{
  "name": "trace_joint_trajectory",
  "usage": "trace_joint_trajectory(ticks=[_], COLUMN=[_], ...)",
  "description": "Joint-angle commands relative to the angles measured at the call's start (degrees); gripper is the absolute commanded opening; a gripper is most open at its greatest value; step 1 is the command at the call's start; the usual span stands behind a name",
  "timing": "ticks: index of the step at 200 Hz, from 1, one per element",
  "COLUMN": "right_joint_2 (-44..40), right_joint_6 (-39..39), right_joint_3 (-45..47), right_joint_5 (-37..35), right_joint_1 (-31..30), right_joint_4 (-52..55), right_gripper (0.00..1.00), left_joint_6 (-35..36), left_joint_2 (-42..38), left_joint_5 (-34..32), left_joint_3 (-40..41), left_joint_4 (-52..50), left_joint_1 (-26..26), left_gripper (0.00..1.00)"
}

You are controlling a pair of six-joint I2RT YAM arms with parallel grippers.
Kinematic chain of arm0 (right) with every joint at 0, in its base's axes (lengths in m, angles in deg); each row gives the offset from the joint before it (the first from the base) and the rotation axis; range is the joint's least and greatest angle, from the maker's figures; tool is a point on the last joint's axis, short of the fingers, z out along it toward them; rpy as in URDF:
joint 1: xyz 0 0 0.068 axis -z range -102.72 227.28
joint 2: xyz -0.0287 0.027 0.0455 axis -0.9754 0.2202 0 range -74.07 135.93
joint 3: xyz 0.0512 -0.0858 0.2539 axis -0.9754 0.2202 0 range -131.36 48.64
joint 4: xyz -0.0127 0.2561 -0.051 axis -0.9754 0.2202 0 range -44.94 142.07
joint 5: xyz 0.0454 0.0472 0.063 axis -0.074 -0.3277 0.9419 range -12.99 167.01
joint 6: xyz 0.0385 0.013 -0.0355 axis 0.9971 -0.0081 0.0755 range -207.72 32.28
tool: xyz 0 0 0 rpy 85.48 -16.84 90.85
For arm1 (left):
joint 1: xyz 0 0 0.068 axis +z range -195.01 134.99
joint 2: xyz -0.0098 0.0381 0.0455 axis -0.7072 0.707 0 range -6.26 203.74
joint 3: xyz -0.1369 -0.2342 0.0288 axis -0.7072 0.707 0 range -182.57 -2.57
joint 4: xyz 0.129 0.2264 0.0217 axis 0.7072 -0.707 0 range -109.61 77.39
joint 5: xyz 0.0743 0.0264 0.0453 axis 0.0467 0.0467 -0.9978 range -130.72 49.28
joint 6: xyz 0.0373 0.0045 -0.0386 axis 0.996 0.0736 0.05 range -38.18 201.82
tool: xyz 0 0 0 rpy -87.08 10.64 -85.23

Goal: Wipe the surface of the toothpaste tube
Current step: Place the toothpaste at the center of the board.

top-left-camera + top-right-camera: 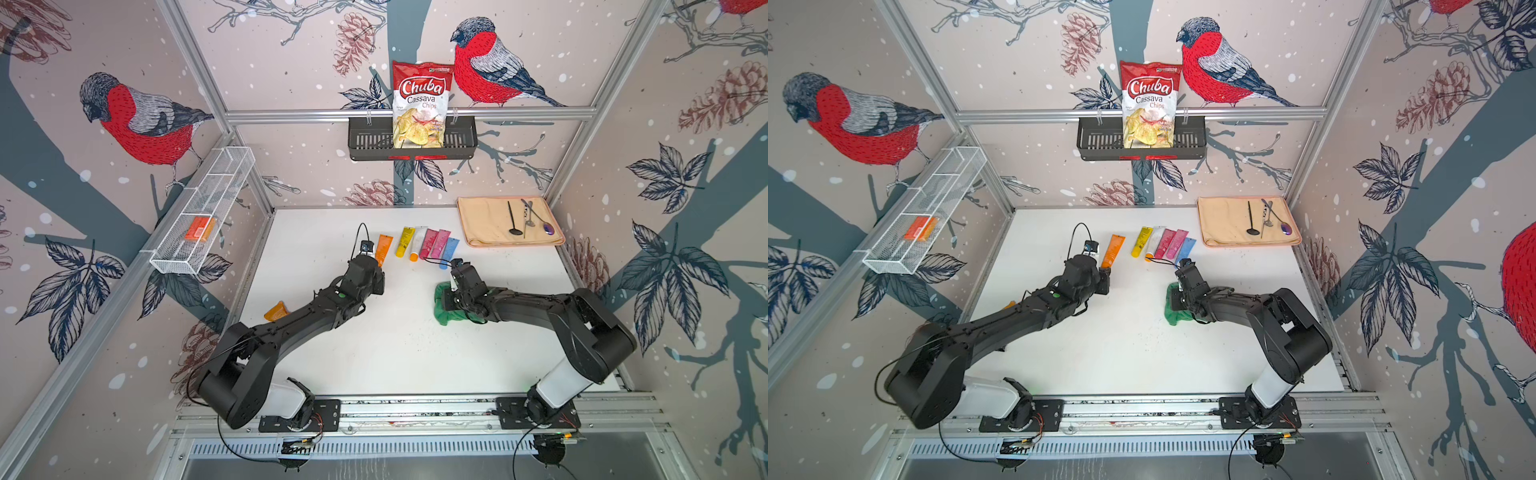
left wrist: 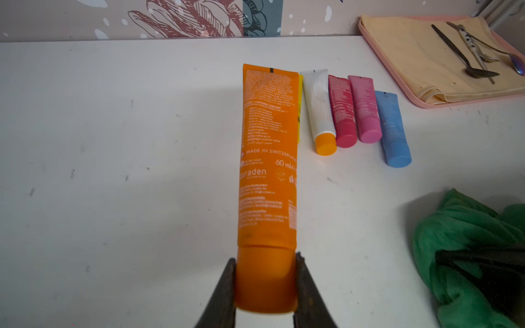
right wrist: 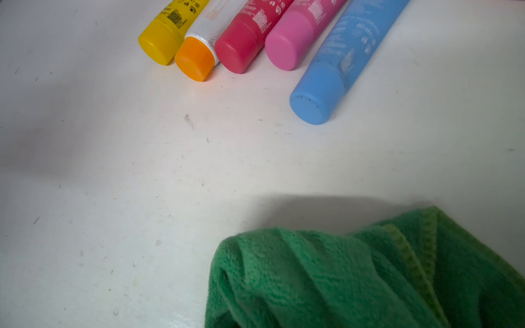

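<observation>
The left tool (image 2: 265, 261) is clamped on the cap of the orange toothpaste tube (image 2: 268, 159), one jaw on each side of it. From that grip the tube's long axis runs straight away from the tool toward the back wall, crimped end farthest out, printed face up to the wrist view. It is held well above the bench (image 1: 374, 353), and it hides part of the yellow tube behind it.

The right tool (image 1: 448, 299) is closed and buried in the green cloth (image 1: 444, 320), which bunches around it and appears to be held by it. In both top views the cloth sits well apart from the orange tube, off to the robot's right and nearer the front edge, with bare bench between them.

The coming move, as I judge it, is to put the tube back by the row of other tubes and let go of it, while the right tool opens and leaves the cloth where it lies. The row of other tubes (image 3: 255, 34) lies just beyond the cloth and could be brushed on the way
</observation>
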Motion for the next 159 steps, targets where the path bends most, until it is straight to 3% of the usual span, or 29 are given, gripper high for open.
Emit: trace_joint_trajectory(ticks=[1,78,125,159], right_joint_2=[0.6,2.9,3.9,4.1], right_joint_6=[-1.1,-1.6,-1.9,-2.0], right_joint_3=[0.0,-2.1,-3.1,-3.2], right_joint_5=[-2.2,-3.6,-4.7,-4.6], right_joint_1=[0.0,-1.8,-2.8,-2.7], right_joint_4=[4.5,6.2,7.0,7.0], right_gripper=[0.03,0.03,0.03,0.03], left_joint_6=[3.1,2.8,2.6,3.0], left_joint_2=[5.0,30.1,37.7,42.1], left_joint_5=[6.1,16.0,16.6,21.1], left_joint_3=[-5.6,-29.3,-36.2,-40.3], left_joint_4=[1.4,0.3,-1.1,-3.8], left_joint_1=[2.4,7.4,9.2,9.7], left_gripper=[0.00,0.00,0.00,0.00])
